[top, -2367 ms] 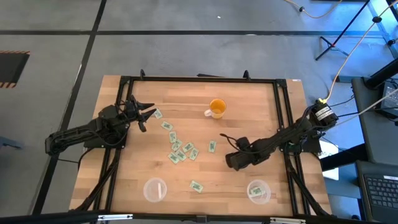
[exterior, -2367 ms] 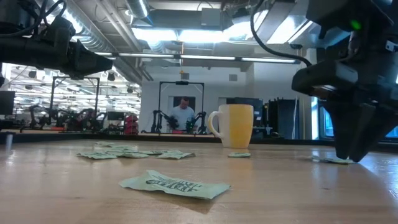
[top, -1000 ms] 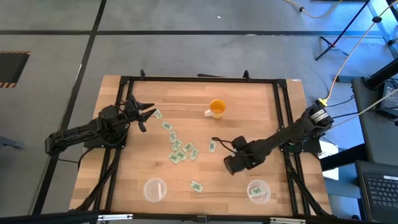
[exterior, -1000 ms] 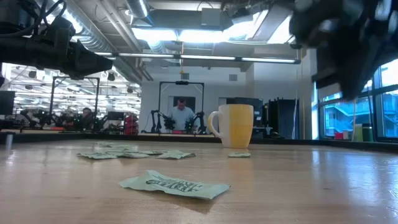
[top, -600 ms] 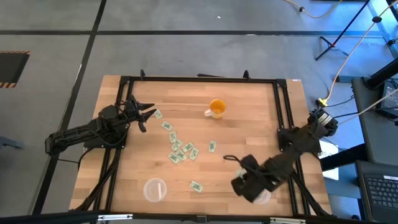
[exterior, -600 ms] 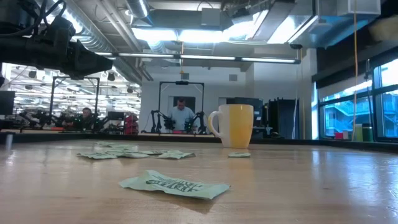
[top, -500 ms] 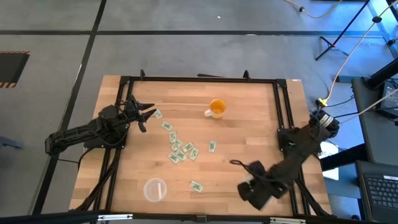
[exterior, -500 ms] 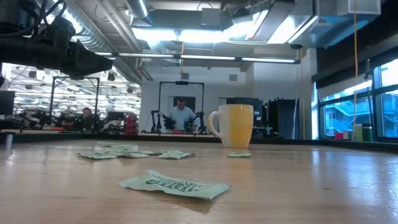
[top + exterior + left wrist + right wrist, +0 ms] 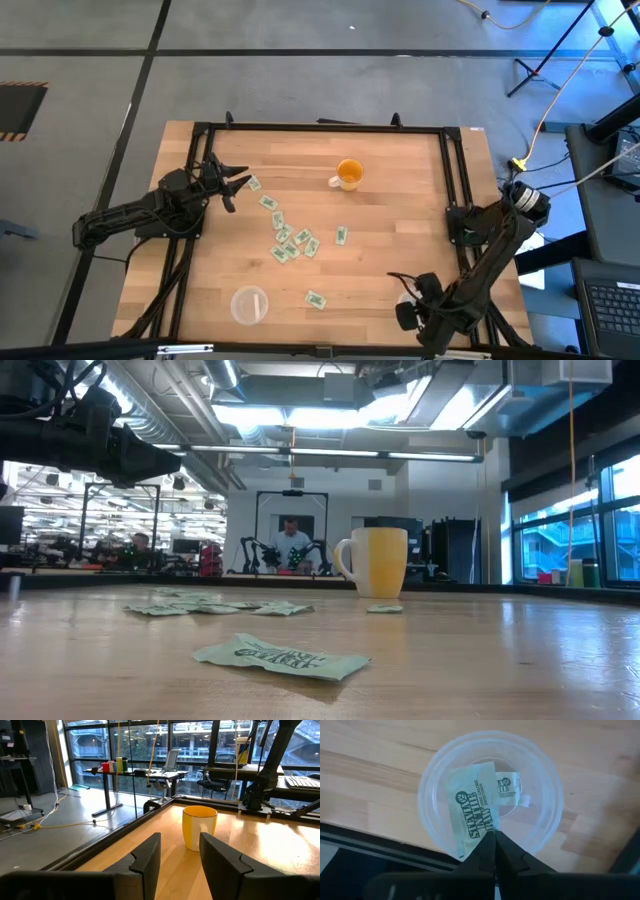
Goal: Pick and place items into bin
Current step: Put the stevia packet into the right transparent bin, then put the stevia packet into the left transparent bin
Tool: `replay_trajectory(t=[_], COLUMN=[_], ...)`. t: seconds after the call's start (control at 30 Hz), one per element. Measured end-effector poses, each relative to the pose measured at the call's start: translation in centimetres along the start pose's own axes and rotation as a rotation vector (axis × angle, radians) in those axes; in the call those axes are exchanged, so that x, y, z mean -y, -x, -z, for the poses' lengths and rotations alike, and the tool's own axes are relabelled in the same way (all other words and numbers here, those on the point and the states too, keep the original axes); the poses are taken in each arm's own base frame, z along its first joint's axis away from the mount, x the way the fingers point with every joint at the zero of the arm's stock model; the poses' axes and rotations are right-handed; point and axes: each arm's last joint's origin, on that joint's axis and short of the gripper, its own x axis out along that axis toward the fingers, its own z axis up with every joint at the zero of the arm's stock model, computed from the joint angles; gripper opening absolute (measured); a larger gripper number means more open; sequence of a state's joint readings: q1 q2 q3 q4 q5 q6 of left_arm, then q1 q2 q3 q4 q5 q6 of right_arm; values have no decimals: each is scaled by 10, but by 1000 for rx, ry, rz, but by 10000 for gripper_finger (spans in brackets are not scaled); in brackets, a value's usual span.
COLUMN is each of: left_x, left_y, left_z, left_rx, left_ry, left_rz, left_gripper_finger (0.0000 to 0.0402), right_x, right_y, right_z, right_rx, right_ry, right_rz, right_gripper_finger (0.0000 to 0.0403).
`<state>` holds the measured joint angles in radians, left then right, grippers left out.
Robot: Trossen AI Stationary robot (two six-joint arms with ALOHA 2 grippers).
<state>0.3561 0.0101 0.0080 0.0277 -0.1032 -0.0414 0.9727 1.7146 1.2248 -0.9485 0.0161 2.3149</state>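
Observation:
Several small green-and-white packets [image 9: 290,240] lie flat on the wooden table, one [image 9: 282,657] close to the low camera. My right gripper [image 9: 408,298] hangs over the clear round bin [image 9: 427,785] at the near right. It is shut on one packet [image 9: 472,810], and a second packet [image 9: 509,787] lies on the bin's bottom. At the far left my left gripper [image 9: 238,182] is open above the table and holds nothing. A packet [image 9: 253,183] lies just beyond it, and its fingers face the orange mug [image 9: 199,827]. My right gripper pinches the packet between its two fingertips at one long edge, close to an end [image 9: 487,827]. The fingers point down from above. The packet sticks out past the fingertips, printed face up, clear of the bin's bottom.
A second clear bin [image 9: 249,304] stands at the near left. The orange mug [image 9: 348,175] stands upright at the far middle. A black frame [image 9: 455,180] runs round the table's edges. In the room far behind the table stands a person [image 9: 293,545].
My right gripper has swung from the table's middle toward the near right corner, carrying the packet, and now hangs over the bin there. It has closed.

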Motion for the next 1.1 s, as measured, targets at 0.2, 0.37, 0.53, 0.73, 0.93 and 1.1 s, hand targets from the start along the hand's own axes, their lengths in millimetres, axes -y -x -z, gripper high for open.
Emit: replay_trajectory(t=[0.2,0.37,0.53,0.73,0.93,1.1], left_x=[0,0,0,0,0,0], left_y=[0,0,0,0,0,0], left_z=[0,0,0,0,0,0], left_rx=[0,0,0,0,0,-1], left_ry=[-2,-2,-2,-2,-2,-2], left_rz=[0,0,0,0,0,0], left_gripper_finger=[130,130,130,130,130,130], right_x=[6,7,7,7,7,7], right_y=[-16,-22,-22,-22,-22,-22], right_z=[-5,-6,-6,-6,-6,-6], right_rx=[2,-5,-7,-8,-8,-8], right_ry=[-6,-8,-8,-7,-6,-7], right_rz=[5,-3,-5,-5,-5,-6], right_gripper_finger=[8,10,11,12,31,74])
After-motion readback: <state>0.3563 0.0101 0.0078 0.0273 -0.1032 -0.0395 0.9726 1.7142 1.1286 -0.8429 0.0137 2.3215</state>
